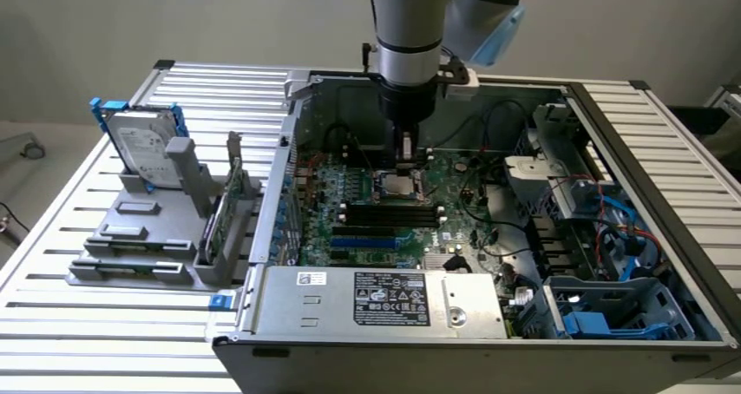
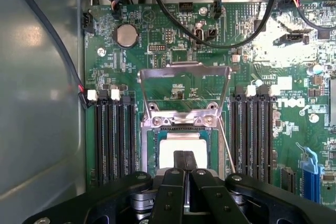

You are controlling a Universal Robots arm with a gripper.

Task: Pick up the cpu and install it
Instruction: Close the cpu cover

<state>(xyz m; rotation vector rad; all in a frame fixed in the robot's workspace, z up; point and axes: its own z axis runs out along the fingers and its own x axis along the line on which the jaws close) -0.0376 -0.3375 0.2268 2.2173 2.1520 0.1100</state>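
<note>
Reaching down in the exterior view, the robot arm [image 1: 408,29] has its gripper [image 1: 404,161] inside an open computer case [image 1: 487,368] that sits on a slatted metal table [image 1: 69,325]. The gripper's tip stands right over the cpu [image 1: 400,184], in the middle of the green circuit board [image 1: 463,212]. On the exterior view's left, outside the case, a hard drive [image 1: 145,142] stands upright in a grey rack [image 1: 127,238].

In the wrist view, the cpu [image 2: 167,153], a dull silver square, lies flat in its socket between two banks of black memory slots [image 2: 113,140]. The socket's metal clamp frame [image 2: 184,77] is swung up and open. The gripper [image 2: 184,156] has its two black fingers [image 2: 178,163] pressed together with no gap, holding nothing. Their tips are over the chip's top, and I cannot tell whether they touch it.
</note>
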